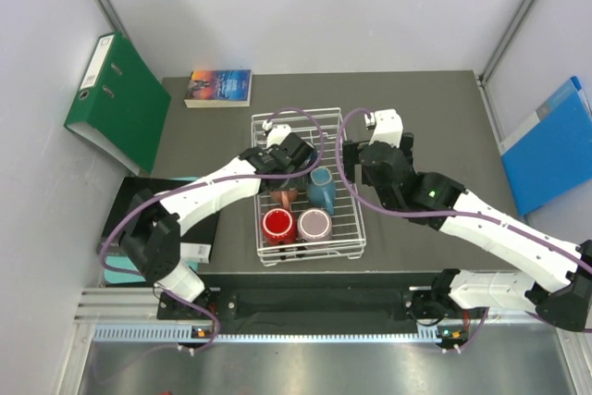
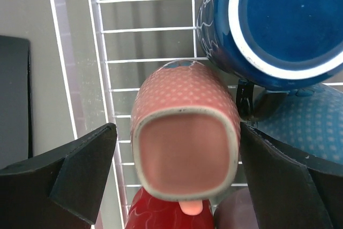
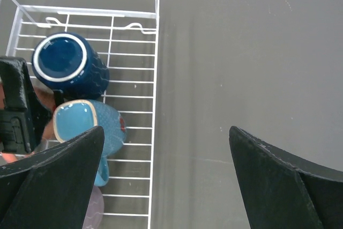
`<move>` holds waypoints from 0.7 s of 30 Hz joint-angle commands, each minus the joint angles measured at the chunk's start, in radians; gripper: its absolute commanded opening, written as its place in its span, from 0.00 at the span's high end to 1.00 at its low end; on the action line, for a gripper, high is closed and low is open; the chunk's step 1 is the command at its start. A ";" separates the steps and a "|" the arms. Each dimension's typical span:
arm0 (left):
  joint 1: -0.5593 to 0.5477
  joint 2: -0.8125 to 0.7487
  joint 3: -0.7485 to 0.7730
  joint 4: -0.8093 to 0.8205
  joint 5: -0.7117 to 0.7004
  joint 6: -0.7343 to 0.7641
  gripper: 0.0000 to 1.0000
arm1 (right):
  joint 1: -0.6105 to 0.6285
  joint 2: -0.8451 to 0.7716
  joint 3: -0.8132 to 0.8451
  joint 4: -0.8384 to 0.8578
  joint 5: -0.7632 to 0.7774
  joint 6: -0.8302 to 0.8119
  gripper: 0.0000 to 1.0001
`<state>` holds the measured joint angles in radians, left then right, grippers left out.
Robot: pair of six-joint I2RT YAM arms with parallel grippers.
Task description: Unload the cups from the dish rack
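Left wrist view: dark blue mug (image 2: 278,20) runs off frame at 1 o'clock; red mug (image 2: 161,215) clipped by the edge at 6; pale mauve mug (image 2: 233,214) just a sliver at 5; teal mug (image 2: 300,122) partly behind a finger (image 2: 284,181) of the left gripper (image 2: 177,131) at 4. From above, I lose the dark blue mug under that gripper, which also covers most of the salmon mug (image 1: 284,197). Title on the book (image 1: 219,87) too small to read.

Colourful cups (image 1: 314,225) clustered inside white wire dish rack (image 3: 156,36)
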<state>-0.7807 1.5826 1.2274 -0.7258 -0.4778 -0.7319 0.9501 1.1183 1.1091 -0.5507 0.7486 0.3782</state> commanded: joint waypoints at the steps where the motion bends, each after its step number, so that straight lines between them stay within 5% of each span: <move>1: -0.002 0.008 -0.009 0.045 -0.007 -0.015 0.03 | -0.010 -0.026 -0.008 0.006 0.011 0.008 0.00; 7: -0.002 -0.003 -0.032 0.045 -0.005 -0.017 0.23 | -0.010 -0.025 -0.023 0.009 0.012 0.010 0.00; 11: -0.002 -0.010 -0.029 0.042 -0.015 -0.003 0.55 | -0.010 -0.015 -0.025 0.011 0.012 0.007 0.00; 13: -0.002 -0.012 -0.025 0.039 -0.013 0.008 0.85 | -0.010 -0.017 -0.026 0.012 0.011 0.007 0.00; 15: -0.003 -0.015 -0.017 0.029 -0.012 0.011 1.00 | -0.010 -0.017 -0.029 0.015 0.012 0.004 0.00; 21: -0.002 -0.064 -0.005 0.026 -0.033 0.034 1.00 | -0.010 -0.015 -0.034 0.020 0.021 -0.010 0.01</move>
<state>-0.7807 1.5875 1.2125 -0.6987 -0.4816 -0.7296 0.9478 1.1164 1.0775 -0.5629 0.7509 0.3771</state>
